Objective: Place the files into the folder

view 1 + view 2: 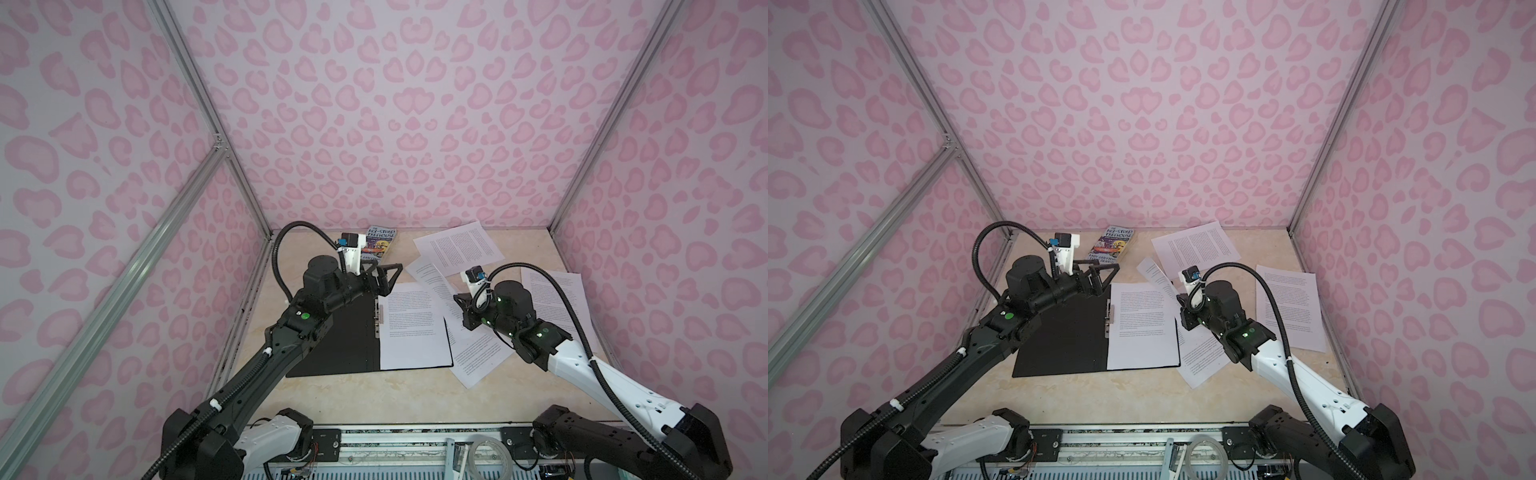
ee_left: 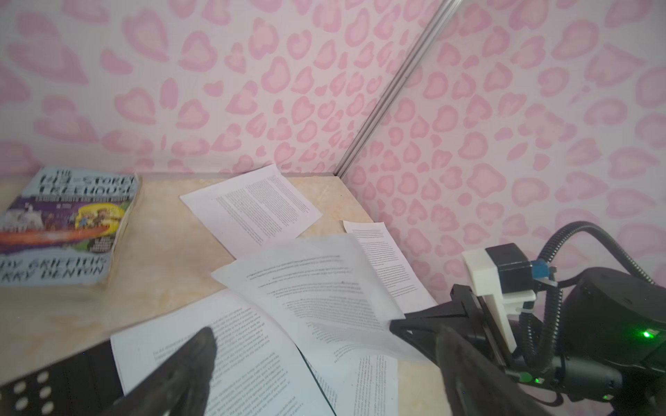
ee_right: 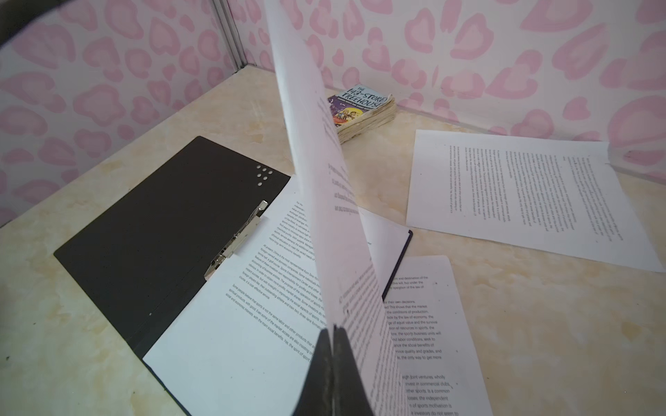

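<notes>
Fingers (image 3: pixel 322 363) of the right gripper (image 3: pixel 333 329) are closed on an edge of one sheet (image 3: pixel 324 180), and the sheet rises from them, free of the table (image 1: pixel 374 395). We judge that the coming move depends on one relation. The folder (image 1: pixel 349 349) lies open and flat just to the left of these fingers, black inside up, with its clip (image 3: pixel 236 241) and spine running from near to far. The held sheet points more to the far left, so it is not yet in line. The right arm is nearer to the folder's right half. The left gripper (image 2: pixel 328 342) hangs wide open and empty over the folder's far edge, near the book (image 1: pixel 380 243). We count one folder, one book and five sheets: one held, one (image 1: pixel 415 332) on the folder's right half, and three loose on the table, at the far side (image 1: pixel 457 249), at the right (image 1: pixel 557 307), and touching the folder's near right corner (image 1: pixel 478 357).
</notes>
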`<state>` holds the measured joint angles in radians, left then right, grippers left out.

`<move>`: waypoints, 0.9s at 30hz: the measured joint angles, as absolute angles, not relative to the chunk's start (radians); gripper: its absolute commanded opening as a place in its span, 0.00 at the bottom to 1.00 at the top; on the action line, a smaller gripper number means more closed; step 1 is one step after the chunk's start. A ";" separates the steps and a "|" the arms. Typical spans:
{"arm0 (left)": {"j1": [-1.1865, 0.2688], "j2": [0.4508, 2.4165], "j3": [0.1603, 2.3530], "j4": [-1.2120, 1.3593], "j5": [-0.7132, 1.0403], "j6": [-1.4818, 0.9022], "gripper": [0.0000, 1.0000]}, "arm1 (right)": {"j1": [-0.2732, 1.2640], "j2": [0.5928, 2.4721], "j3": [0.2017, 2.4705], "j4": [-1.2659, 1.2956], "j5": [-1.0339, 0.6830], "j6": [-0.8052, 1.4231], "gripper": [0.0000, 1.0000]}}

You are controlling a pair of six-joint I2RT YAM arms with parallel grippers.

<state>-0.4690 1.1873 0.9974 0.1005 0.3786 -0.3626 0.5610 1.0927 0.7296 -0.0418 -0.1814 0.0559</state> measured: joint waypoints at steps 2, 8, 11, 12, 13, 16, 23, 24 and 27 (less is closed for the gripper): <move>-0.502 1.244 1.108 0.050 0.386 -0.185 0.98 | 0.572 1.108 0.731 -0.039 -0.163 0.031 0.00; -0.632 1.327 1.282 -0.170 0.312 0.344 1.00 | 0.622 1.106 0.732 -0.042 -0.128 -0.031 0.00; -0.697 1.329 1.285 -0.266 0.239 0.551 1.00 | 0.627 1.107 0.727 -0.029 -0.116 -0.051 0.00; -0.716 1.330 1.285 -0.291 0.210 0.604 1.00 | 0.632 1.110 0.727 -0.027 -0.113 -0.062 0.00; -0.735 1.331 1.285 -0.313 0.185 0.658 1.00 | 0.640 1.113 0.727 -0.026 -0.115 -0.067 0.00; -0.784 1.357 1.300 -0.363 0.118 0.782 0.94 | 0.655 1.117 0.728 -0.027 -0.128 -0.087 0.00; -0.834 1.483 1.374 -0.457 0.013 0.948 0.66 | 0.678 1.102 0.728 -0.031 -0.110 -0.105 0.00; -0.836 1.500 1.391 -0.460 0.004 0.950 0.61 | 0.674 1.099 0.727 -0.033 -0.107 -0.104 0.00; -0.839 1.542 1.425 -0.470 0.004 0.969 0.53 | 0.673 1.095 0.722 -0.058 -0.094 -0.091 0.00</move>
<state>-0.8387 1.5417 1.4250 -0.4702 0.0040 0.9691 0.6727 1.0950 0.7223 -0.0582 -0.0940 -0.0910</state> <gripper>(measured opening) 0.553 0.048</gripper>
